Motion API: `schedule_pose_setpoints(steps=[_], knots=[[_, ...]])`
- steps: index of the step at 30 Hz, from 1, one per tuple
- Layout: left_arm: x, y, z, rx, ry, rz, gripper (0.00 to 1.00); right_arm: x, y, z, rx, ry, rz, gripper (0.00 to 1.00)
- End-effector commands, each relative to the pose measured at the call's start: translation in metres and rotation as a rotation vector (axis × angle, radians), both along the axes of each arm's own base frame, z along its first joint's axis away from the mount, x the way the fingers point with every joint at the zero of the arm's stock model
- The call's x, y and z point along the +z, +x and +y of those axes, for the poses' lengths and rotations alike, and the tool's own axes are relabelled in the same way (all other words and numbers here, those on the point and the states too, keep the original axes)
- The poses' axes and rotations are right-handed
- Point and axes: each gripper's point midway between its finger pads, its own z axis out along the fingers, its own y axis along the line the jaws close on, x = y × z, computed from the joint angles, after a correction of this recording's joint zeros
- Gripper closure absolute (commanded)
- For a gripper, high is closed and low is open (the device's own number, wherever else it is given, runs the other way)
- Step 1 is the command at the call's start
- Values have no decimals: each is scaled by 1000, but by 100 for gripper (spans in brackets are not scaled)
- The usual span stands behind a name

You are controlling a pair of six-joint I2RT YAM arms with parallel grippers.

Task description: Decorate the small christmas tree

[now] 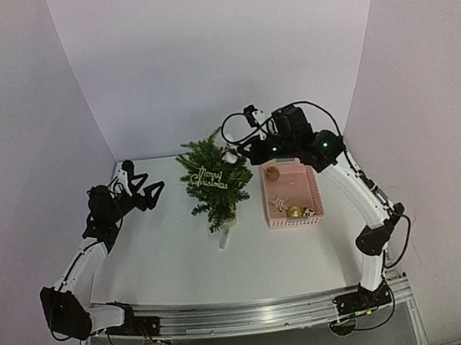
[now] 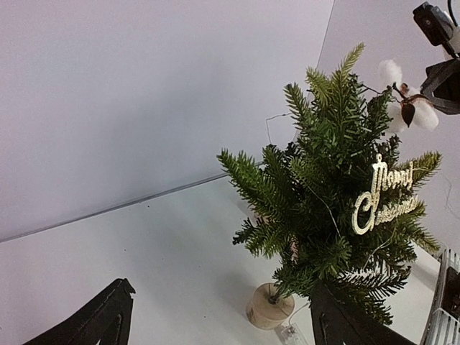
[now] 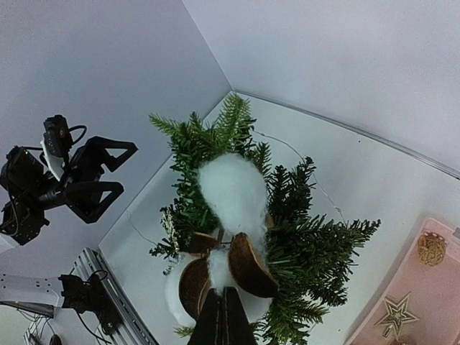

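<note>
Your small christmas tree [image 1: 213, 183] is standing upright near the middle of the surface [image 1: 166, 260]. Its long axis is running vertically, with the tip pointing up and the trunk sitting in a pale round pot [image 2: 269, 305]. A gold "Merry Christmas" sign [image 2: 384, 198] is hanging on the branches.

At 9 o'clock from the tree, well apart from it, your left gripper [image 1: 154, 194] is holding its fingers [image 2: 108, 316] spread wide, with nothing between them.

At 1 o'clock, your right gripper [image 3: 223, 298] is hanging over the treetop. Its fingers are pressed fully together, pinching a cotton sprig [image 3: 230, 190] of white puffs and brown husks.

A pink basket [image 1: 310, 188] is sitting just beside the tree at 3 o'clock.

The surface is plain white, and 3 white walls [image 1: 215, 48] are closing it in at 9, 12 and 3 o'clock.
</note>
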Motion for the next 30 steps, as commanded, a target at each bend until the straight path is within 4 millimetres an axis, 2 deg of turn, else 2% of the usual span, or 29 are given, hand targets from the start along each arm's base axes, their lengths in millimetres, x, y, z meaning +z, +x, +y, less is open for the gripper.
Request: schedule_pose_setpoints(steps=[1, 7, 12, 22, 30], knots=[[17, -6, 1, -12, -6, -57, 14, 6, -5, 12, 52, 43, -11, 100], [15, -5, 0, -11, -12, -56, 14, -33, 2, 12, 33, -31, 32, 100], [15, -4, -1, -17, -11, -54, 14, -51, 15, 14, 27, -43, 68, 100], [13, -3, 0, -13, -7, -55, 14, -71, 28, -7, -39, -67, 121, 100], [14, -2, -1, -16, -5, -60, 14, -75, 33, 5, 4, -53, 132, 100]])
